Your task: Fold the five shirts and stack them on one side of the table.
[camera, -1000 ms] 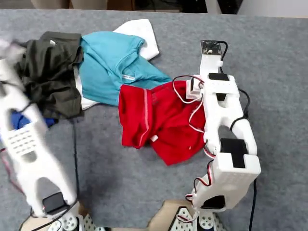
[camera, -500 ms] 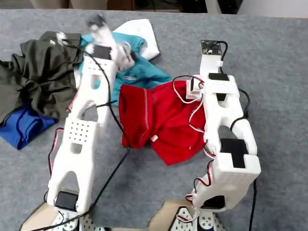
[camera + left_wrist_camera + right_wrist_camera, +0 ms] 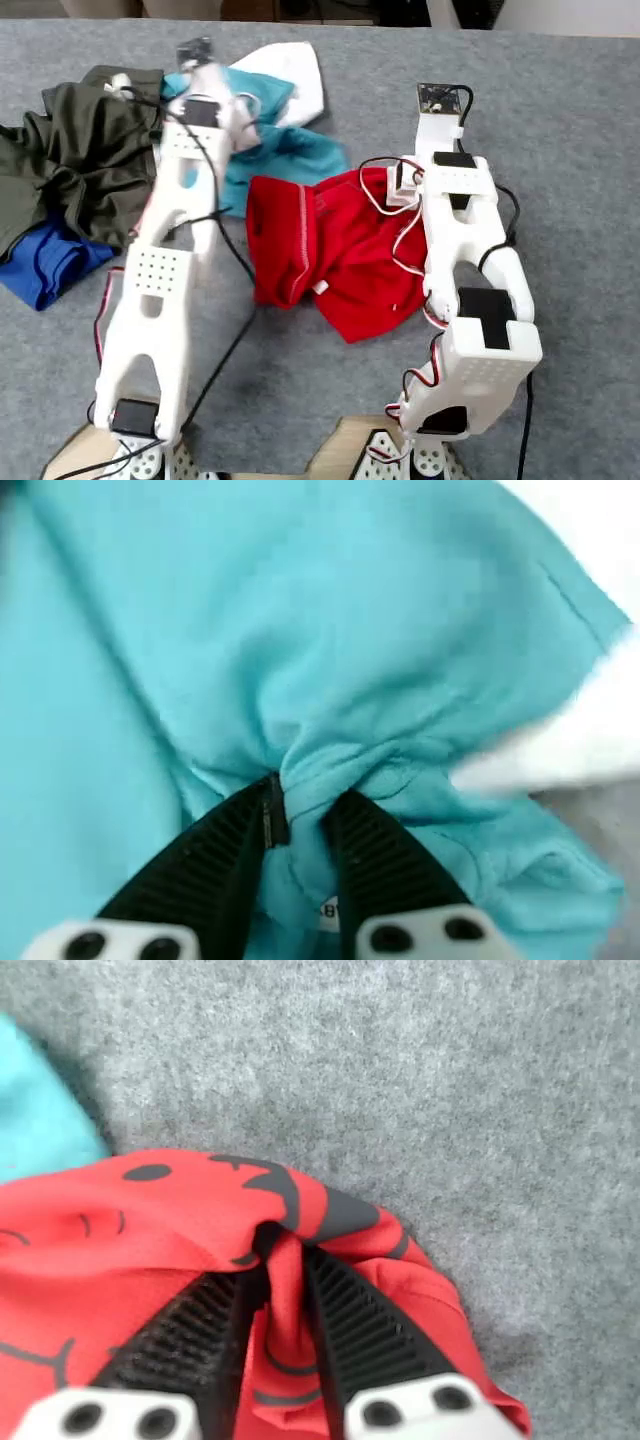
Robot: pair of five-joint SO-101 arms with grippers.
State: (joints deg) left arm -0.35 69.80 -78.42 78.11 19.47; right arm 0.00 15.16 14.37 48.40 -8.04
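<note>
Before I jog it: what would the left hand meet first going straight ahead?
The left hand is shut on the teal shirt. More of that teal cloth lies straight ahead, though depth beyond it is unclear.

White shirt mostly under teal shirt, blue shirt partly under dark green shirt.

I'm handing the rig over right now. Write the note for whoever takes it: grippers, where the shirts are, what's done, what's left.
Left gripper: shut on a bunched fold of the teal shirt.
Right gripper: shut on an edge of the red shirt.
Shirts: teal lies over the white shirt at the far side. Red is mid-table, crumpled. The olive shirt is heaped on the left, with the blue shirt at its near edge.
Done: nothing folded, no stack.
Left: fold all five and stack them on one side of the table.
</note>
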